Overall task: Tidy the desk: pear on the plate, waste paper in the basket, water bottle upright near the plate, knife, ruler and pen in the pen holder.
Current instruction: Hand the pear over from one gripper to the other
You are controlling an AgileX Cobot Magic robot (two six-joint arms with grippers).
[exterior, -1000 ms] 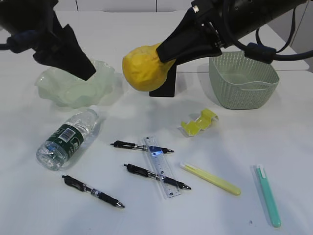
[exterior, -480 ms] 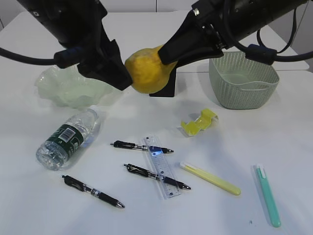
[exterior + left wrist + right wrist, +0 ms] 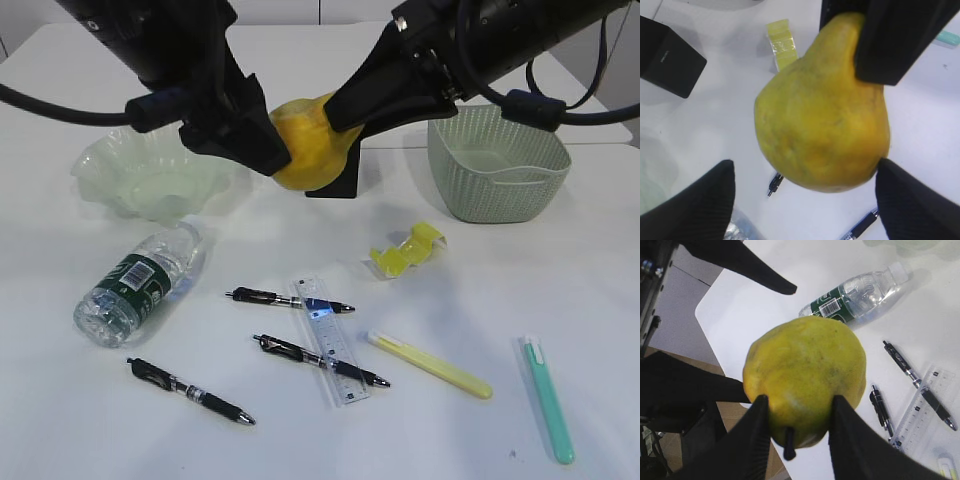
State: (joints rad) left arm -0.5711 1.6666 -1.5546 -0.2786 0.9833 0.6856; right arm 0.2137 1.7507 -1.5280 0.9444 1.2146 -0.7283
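My right gripper (image 3: 335, 115) is shut on the stem end of the yellow pear (image 3: 308, 140), holding it in the air in front of the black pen holder (image 3: 340, 182). My left gripper (image 3: 270, 150) stands open around the pear's fat end (image 3: 820, 125), with one finger (image 3: 905, 200) at its skin. The green ruffled plate (image 3: 120, 185) lies empty at the left. Below it the water bottle (image 3: 140, 282) lies on its side. The clear ruler (image 3: 332, 340) lies under two black pens (image 3: 288, 298). Yellow waste paper (image 3: 405, 250) sits mid-desk. The sage basket (image 3: 500, 190) stands at the right.
A third black pen (image 3: 190, 390) lies near the front left. A slim yellow stick (image 3: 430, 365) and a teal one (image 3: 548, 400) lie at the front right; I cannot tell which of them is the knife. The desk's left edge shows in the right wrist view.
My left gripper has swung from over the plate rightward to the pear and opened wider around its fat end. The right gripper has stayed still, holding the pear.
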